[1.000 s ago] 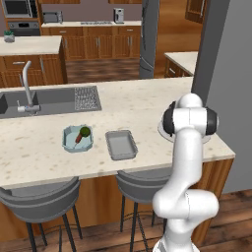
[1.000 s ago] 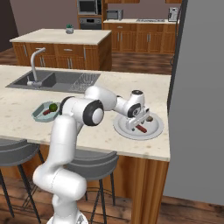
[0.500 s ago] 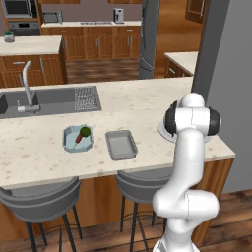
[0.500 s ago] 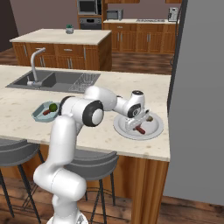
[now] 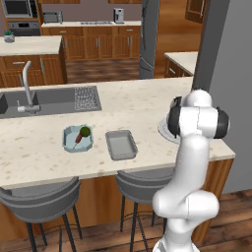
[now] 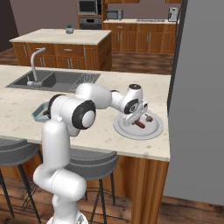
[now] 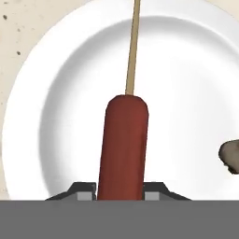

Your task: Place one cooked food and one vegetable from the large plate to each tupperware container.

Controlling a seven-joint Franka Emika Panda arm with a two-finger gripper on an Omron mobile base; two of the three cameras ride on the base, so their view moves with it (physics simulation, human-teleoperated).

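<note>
Tool (image 7: 120, 193) grips sausage (image 7: 122, 144) between its jaws over large plate (image 7: 186, 93).

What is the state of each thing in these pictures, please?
large plate: on the counter, holds a brownish item.
sausage on a stick: above the plate, between the fingers.
gripper: shut on the sausage.
light blue container: holds a green item and a red one.
grey container: empty.
brownish item: lying on the plate, untouched.
</note>
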